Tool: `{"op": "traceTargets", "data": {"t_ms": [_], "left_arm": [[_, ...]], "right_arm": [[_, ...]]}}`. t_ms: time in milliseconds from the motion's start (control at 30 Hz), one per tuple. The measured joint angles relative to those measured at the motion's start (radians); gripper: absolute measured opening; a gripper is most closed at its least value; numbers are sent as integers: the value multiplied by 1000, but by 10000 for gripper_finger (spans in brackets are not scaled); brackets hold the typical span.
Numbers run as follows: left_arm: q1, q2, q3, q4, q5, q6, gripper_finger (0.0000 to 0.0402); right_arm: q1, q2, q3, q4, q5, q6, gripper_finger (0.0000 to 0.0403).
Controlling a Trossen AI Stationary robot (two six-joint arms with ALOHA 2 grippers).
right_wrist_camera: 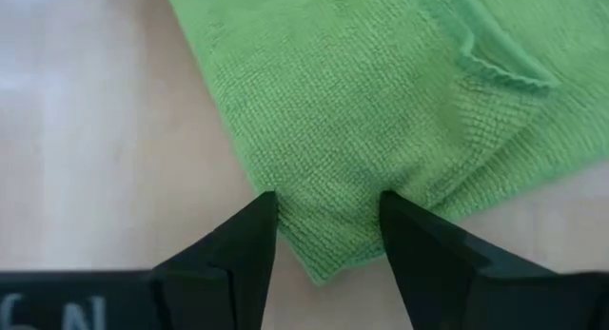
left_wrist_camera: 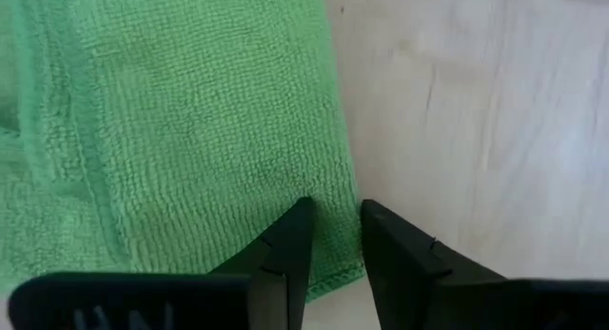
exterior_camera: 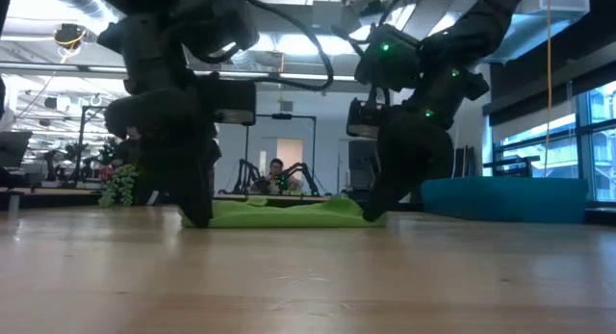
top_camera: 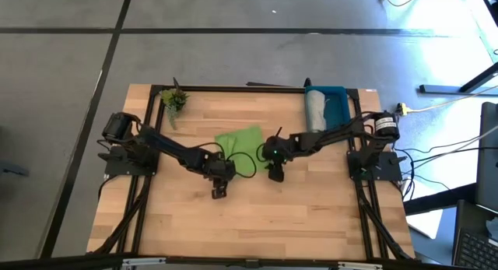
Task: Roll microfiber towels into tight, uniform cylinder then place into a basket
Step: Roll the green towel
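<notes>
The bright green towel (top_camera: pixel 240 145) lies mostly flat on the wooden table's middle, with some folds; it also shows in the low view (exterior_camera: pixel 279 215). My left gripper (top_camera: pixel 219 191) is down at its near left corner and open by a narrow gap (left_wrist_camera: pixel 333 211). My right gripper (top_camera: pixel 275 175) is down at its near right corner and about half open. The light grey towel (top_camera: pixel 315 110) lies rolled in the blue basket (top_camera: pixel 336 99) at the far right. My left gripper comes from above, pointing down, at the towel's corner (left_wrist_camera: pixel 328 249). One fingertip (left_wrist_camera: pixel 297 221) stands over the cloth, the other (left_wrist_camera: pixel 381 225) over bare wood beside the edge. I cannot tell whether they touch. My right gripper comes from above at the towel's other near corner (right_wrist_camera: pixel 328 244), which lies flat on the table. Both fingertips (right_wrist_camera: pixel 262 216) stand over the cloth on either side of the corner. I cannot tell whether they press it.
A small green plant sprig (top_camera: pixel 173 100) lies at the table's far left. Bare wood stretches between the towel and the table's near edge (top_camera: pixel 249 239). A person (exterior_camera: pixel 277 170) sits far behind the table in the low view.
</notes>
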Motion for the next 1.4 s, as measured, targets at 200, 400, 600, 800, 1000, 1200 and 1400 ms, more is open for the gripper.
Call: {"op": "traceTargets", "data": {"t_ms": [200, 400, 600, 800, 1000, 1200, 1400], "left_arm": [[-51, -43, 13, -33, -98, -2, 89], [-82, -148, 28, -78, -192, -6, 89], [-62, -222, 29, -166, -332, -80, 89], [16, -203, 29, -191, -302, -136, 89], [38, -196, 29, -183, -292, -135, 89], [37, -196, 29, -185, -292, -134, 89], [37, -196, 29, -186, -292, -127, 89]], "right_arm": [[54, -23, 20, -25, 100, -6, 190], [63, -88, 37, -49, 135, -33, 190], [60, -116, 37, -35, 138, -60, 190], [52, -116, 37, -37, 224, -140, 190], [1, -105, 37, -24, 246, -169, 190], [-58, -59, 38, 46, 151, -222, 190], [-103, -35, 38, 54, 103, -245, 190]]}}
